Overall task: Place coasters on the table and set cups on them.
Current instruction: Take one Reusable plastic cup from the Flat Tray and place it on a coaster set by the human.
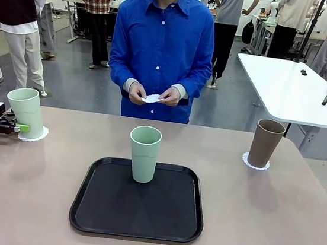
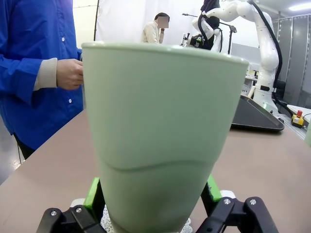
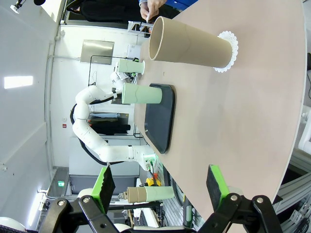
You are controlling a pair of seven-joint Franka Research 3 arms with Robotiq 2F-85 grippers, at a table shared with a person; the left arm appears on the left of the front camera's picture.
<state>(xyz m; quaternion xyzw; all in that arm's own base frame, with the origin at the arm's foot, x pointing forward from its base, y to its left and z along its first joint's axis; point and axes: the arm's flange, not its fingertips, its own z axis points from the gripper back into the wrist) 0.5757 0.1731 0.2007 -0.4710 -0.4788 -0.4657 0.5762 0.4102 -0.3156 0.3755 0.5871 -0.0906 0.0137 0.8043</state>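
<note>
- The left mint cup [image 1: 26,111] stands upright on the left coaster [image 1: 33,135], near the left edge of the beige counter [image 1: 258,230]. What shows of its inside is bare.
- The middle mint cup [image 1: 144,153] stands upright and empty in the far half of the black tray [image 1: 93,209], which lies at the counter's centre. No coaster is under it.
- The brown cup [image 1: 265,143] stands upright on the right coaster [image 1: 255,164], toward the far right. The right wrist view looks into its mouth, and the part seen there is bare.
- The third coaster [image 1: 152,98] is off the counter, held between the person's two hands at waist height behind the far edge.
- The left pincer [image 2: 153,194] sits low at the counter, level with the base of the left mint cup. Its green pads [image 2: 92,194] flank the cup on either side. They stand just clear of it.
- The right pincer [image 3: 160,174] hangs above the counter's right side, well apart from the brown cup, with its fingers spread wide and nothing between them.
</note>
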